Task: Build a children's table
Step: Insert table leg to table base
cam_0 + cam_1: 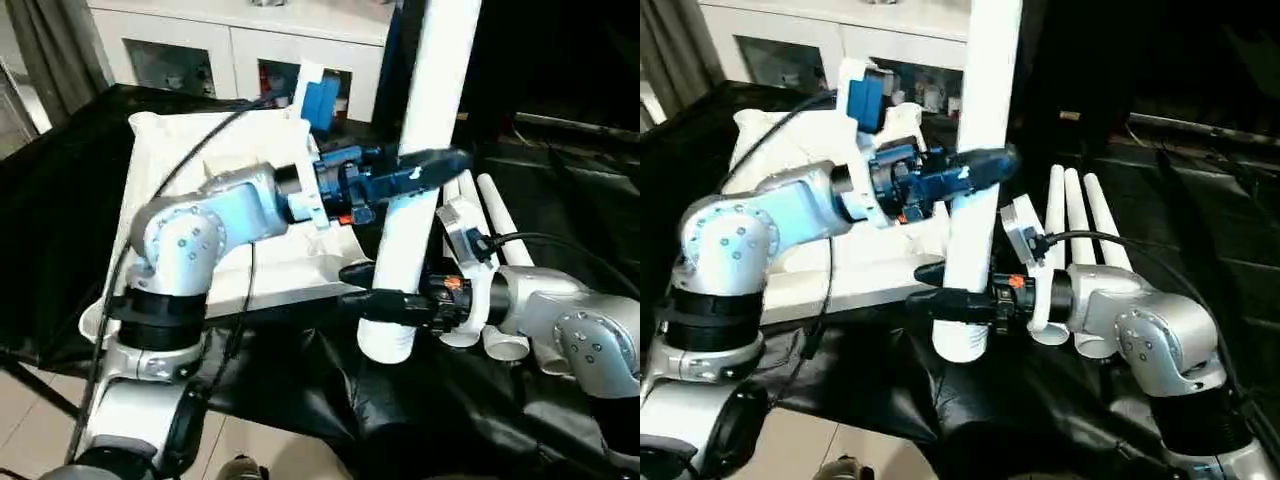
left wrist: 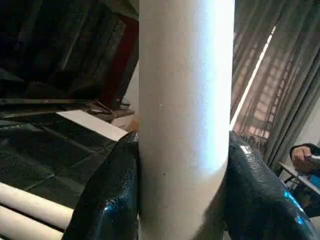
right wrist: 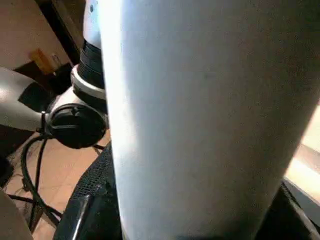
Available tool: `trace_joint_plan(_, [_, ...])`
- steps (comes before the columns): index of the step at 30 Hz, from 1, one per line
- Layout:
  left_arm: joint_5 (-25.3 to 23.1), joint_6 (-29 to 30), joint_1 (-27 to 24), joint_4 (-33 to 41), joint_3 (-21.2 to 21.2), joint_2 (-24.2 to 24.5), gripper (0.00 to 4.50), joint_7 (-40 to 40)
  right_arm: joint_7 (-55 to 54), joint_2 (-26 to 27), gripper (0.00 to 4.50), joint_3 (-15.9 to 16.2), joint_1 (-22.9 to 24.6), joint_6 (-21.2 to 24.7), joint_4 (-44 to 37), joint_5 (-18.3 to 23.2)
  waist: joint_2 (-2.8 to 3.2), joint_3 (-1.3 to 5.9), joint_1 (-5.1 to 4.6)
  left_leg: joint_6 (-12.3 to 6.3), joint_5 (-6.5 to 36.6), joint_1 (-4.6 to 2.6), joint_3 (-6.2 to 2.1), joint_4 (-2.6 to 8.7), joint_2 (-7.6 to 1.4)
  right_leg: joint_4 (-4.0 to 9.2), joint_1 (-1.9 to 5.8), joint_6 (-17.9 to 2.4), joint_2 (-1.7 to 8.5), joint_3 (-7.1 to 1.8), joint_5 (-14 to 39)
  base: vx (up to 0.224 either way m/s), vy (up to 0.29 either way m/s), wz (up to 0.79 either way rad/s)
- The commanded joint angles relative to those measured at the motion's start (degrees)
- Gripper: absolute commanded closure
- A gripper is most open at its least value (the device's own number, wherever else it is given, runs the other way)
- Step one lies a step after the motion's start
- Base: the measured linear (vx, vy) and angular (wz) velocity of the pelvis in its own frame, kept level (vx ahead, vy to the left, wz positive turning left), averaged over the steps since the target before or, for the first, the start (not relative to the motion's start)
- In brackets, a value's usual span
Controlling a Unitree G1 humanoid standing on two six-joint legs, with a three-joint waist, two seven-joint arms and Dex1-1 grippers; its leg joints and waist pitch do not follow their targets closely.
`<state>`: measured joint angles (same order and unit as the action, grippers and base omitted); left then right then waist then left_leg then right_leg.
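Here, in the left eye view, a long white tube leg [image 1: 428,130] is standing nearly upright above the black-draped table's [image 1: 560,190] near edge, the left gripper [image 1: 430,165] clasping its middle and the right gripper [image 1: 385,300] clasping it near its open lower end. The white tabletop [image 1: 190,150] is lying at the left end; three spare legs [image 1: 495,225] are lying toward the right. In the left wrist view, glossy black fingers [image 2: 107,195] are pressing both sides of the smooth tube. In the right wrist view, the tube is looming close between that gripper's dark fingers [image 3: 87,210].

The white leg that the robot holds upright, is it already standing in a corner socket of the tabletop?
No, the leg hangs between both grippers, its lower end off the tabletop.
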<state>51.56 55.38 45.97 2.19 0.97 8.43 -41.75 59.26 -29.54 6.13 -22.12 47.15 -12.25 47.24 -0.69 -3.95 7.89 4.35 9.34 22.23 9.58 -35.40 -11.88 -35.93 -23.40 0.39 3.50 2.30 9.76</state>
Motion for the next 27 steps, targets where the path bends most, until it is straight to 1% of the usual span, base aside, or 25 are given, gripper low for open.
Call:
trace_joint_plan(1, [-1.37, 0.65, 0.54, -2.2, 0.22, 0.48, 2.6, 2.09, 2.38, -0.45, 2.59, -0.63, -0.79, -0.62, -2.58, 1.48, 0.22, 4.27, 0.03, 2.17, 16.19, -1.17, -0.22, 4.41, -0.54, 5.36, 2.52, -7.99, 3.44, -1.62, 22.0, 0.0, 0.0, 0.0])
trace_joint_plan(3, [-1.49, 0.1, 0.85, -2.72, 0.57, 0.37, 2.62, 2.33, 2.63, -0.51, 2.59, -0.56, -0.87, -0.9, -2.52, 0.81, 0.28, 4.33, 0.12, 2.26, 15.83, -1.12, -0.3, 4.46, -0.59, 5.32, 2.49, -7.76, 3.39, -1.61, 21.44, 0.0, 0.0, 0.0])
trace_joint_plan(5, [-1.5, 0.0, 0.98, -2.97, 1.0, 0.04, 2.66, 2.98, 2.65, -0.45, 2.59, -0.55, -0.99, -1.15, -2.47, 0.6, 0.4, 4.38, 0.16, 2.32, 15.82, -1.09, -0.32, 4.47, -0.61, 5.26, 2.52, -7.99, 3.39, -1.6, 20.77, 0.0, 0.0, 0.0])
trace_joint_plan(8, [-1.27, 0.22, 1.11, -2.89, 1.26, -0.07, 2.67, 3.15, 2.48, -0.46, 2.59, -0.49, -1.18, -1.67, -2.51, 0.23, 0.38, 4.37, 0.17, 2.32, 16.03, -1.09, -0.34, 4.49, -0.61, 5.22, 2.55, -8.27, 3.37, -1.6, 20.25, 0.0, 0.0, 0.0])
trace_joint_plan(9, [-1.3, 0.12, 1.1, -2.85, 1.41, -0.17, 2.67, 3.52, 1.82, -0.35, 2.59, -0.44, -1.34, -2.27, -2.4, -0.52, 0.5, 4.38, 0.19, 2.35, 16.07, -1.12, -0.37, 4.49, -0.61, 5.18, 2.54, -8.33, 3.36, -1.59, 20.17, 0.0, 0.0, 0.0])
trace_joint_plan(10, [-1.36, 0.03, 1.09, -2.94, 1.66, -0.39, 2.67, 4.16, 1.19, -0.19, 2.59, -0.47, -1.45, -2.55, -2.21, -1.0, 0.47, 4.38, 0.16, 2.38, 16.1, -1.08, -0.37, 4.5, -0.63, 5.19, 2.54, -8.35, 3.36, -1.59, 20.11, 0.0, 0.0, 0.0])
trace_joint_plan(11, [-1.43, -0.14, 1.09, -3.02, 1.87, -0.58, 2.67, 4.64, 0.6, 0.01, 2.03, -0.56, -1.58, -2.71, -1.95, -1.28, 0.27, 4.37, 0.11, 2.37, 15.96, -1.03, -0.34, 4.5, -0.6, 5.17, 2.61, -8.47, 3.34, -1.58, 19.8, 0.0, 0.0, 0.0])
trace_joint_plan(12, [-1.65, -0.49, 1.04, -3.0, 1.99, -0.73, 2.67, 5.04, 0.02, 0.21, 1.89, -0.73, -1.68, -2.7, -1.67, -1.4, 0.37, 4.36, 0.13, 2.35, 16.09, -1.08, -0.36, 4.5, -0.62, 5.14, 2.56, -8.48, 3.36, -1.57, 20.07, 0.0, 0.0, 0.0])
trace_joint_plan(14, [-2.93, -1.52, 1.04, -2.88, 1.85, -0.98, 2.68, 6.45, -1.27, 0.73, 1.8, -1.14, -1.98, -2.94, -1.01, -1.84, 0.27, 4.3, 0.06, 2.45, 16.45, -1.06, -0.33, 4.46, -0.58, 5.25, 2.49, -8.15, 3.34, -1.57, 20.64, 0.0, 0.0, 0.0])
trace_joint_plan(15, [-3.72, -2.18, 0.99, -2.66, 1.62, -1.06, 2.68, 6.97, -2.46, 1.17, 1.68, -1.24, -2.23, -3.38, -0.57, -2.64, 0.26, 4.3, 0.04, 2.51, 16.55, -1.18, -0.34, 4.49, -0.57, 5.4, 2.43, -7.56, 3.39, -1.55, 21.96, 0.0, 0.0, 0.0])
trace_joint_plan(16, [-4.82, -3.04, 0.96, -2.41, 1.41, -1.21, 2.68, 7.96, -5.33, 2.25, 1.55, -1.17, -2.75, -4.52, 0.48, -4.74, 0.25, 4.32, 0.05, 2.55, 16.28, -1.14, -0.37, 4.53, -0.62, 5.44, 2.43, -7.41, 3.44, -1.58, 21.94, 0.0, 0.0, 0.0])
trace_joint_plan(17, [-6.69, -4.52, 0.95, -2.06, 0.99, -1.36, 2.68, 9.47, -9.85, 4.1, 1.48, -1.2, -3.61, -5.8, 2.23, -7.49, 0.15, 4.3, -0.1, 2.89, 16.07, -0.99, -0.43, 4.6, -0.68, 5.37, 2.26, -7.32, 3.5, -1.58, 21.79, 0.0, 0.0, 0.0])
trace_joint_plan(18, [-8.21, -5.77, 0.97, -1.83, 0.64, -1.47, 2.68, 10.64, -13.16, 5.51, 1.45, -1.32, -4.27, -6.47, 3.58, -9.24, 0.16, 4.36, -0.4, 3.45, 15.93, -0.86, -0.51, 4.7, -0.56, 5.27, 2.46, -6.99, 3.51, -1.46, 22.1, 0.0, 0.0, 0.0])
trace_joint_plan(19, [-9.75, -6.69, 1.13, -1.92, 0.36, -1.63, 2.68, 12.2, -15.54, 6.59, 1.45, -1.48, -4.77, -7.04, 4.59, -10.53, -0.04, 4.32, -0.46, 3.5, 15.81, -0.83, -0.49, 4.73, -0.54, 5.38, 2.43, -6.6, 3.51, -1.48, 22.31, 0.0, 0.0, 0.0])
trace_joint_plan(20, [-11.46, -7.06, 1.34, -1.97, -0.31, -1.38, 2.68, 13.67, -18.52, 7.91, 1.45, -1.79, -5.26, -7.74, 5.58, -11.95, 0.12, 4.27, -0.58, 3.81, 16.16, -1.09, -0.49, 4.73, -0.6, 5.44, 2.14, -6.31, 3.47, -1.54, 22.62, 0.0, 0.0, 0.0])
trace_joint_plan(21, [-13.45, -7.99, 1.51, -1.85, -1.19, -1.1, 2.68, 15.11, -21.64, 9.3, 1.45, -2.24, -5.66, -7.8, 6.39, -12.96, 0.18, 4.26, -0.66, 3.95, 16.39, -1.17, -0.48, 4.76, -0.56, 5.43, 2.11, -6.16, 3.45, -1.53, 22.91, 0.0, 0.0, 0.0])
trace_joint_plan(22, [-13.65, -8.05, 1.53, -1.84, -1.25, -1.1, 2.68, 15.33, -21.85, 9.41, 1.45, -2.26, -5.68, -7.79, 6.43, -13.03, 0.23, 4.24, -0.75, 4.07, 16.72, -1.19, -0.48, 4.8, -0.55, 5.45, 2.03, -5.92, 3.4, -1.55, 23.2, 0.0, 0.0, 0.0])
trace_joint_plan(23, [-17.23, -9.17, 2.03, -1.67, -2.45, -1.02, 2.68, 19.37, -25.51, 11.37, 1.45, -2.43, -5.91, -7.74, 6.77, -14.15, 0.41, 4.29, -0.73, 4.26, 17.14, -1.52, -0.5, 4.84, -0.71, 5.5, 1.84, -5.62, 3.34, -1.64, 22.53, 0.0, 0.0, 0.0])
trace_joint_plan(24, [-18.05, -9.44, 2.2, -1.62, -2.75, -1.06, 2.68, 20.55, -26.1, 11.85, 1.45, -2.34, -5.88, -7.76, 6.63, -14.39, 0.38, 4.26, -0.96, 4.28, 17.22, -1.28, -0.54, 4.89, -0.62, 5.29, 1.98, -5.67, 3.2, -1.62, 21.69, 0.0, 0.0, 0.0])
trace_joint_plan(25, [-18.78, -9.69, 2.51, -1.51, -2.48, -1.77, 2.68, 22.74, -27.19, 12.68, 1.45, -1.94, -5.75, -7.59, 6.36, -14.85, 0.29, 4.47, -0.93, 4.28, 16.51, -1.2, -0.55, 4.97, -0.7, 5.11, 2.26, -5.79, 3.23, -1.62, 19.7, 0.0, 0.0, 0.0])
trace_joint_plan(26, [-19.11, -9.84, 2.7, -1.45, -2.27, -2.25, 2.68, 23.91, -27.85, 13.16, 1.45, -1.71, -5.68, -7.47, 6.23, -15.13, 0.3, 4.51, -0.99, 4.27, 15.42, -1.01, -0.52, 4.9, -0.63, 4.89, 2.4, -6.32, 3.26, -1.65, 17.43, 0.0, 0.0, 0.0])
trace_joint_plan(27, [-20.2, -10.57, 3.15, -1.24, -1.95, -3.33, 2.68, 25.97, -30.56, 15.22, 1.45, -2.09, -5.55, -7.61, 6.85, -15.79, 0.04, 4.56, -1.07, 4.09, 14.36, -0.97, -0.39, 4.84, -0.62, 4.78, 2.41, -6.82, 3.24, -1.72, 15.62, 0.0, 0.0, 0.0])
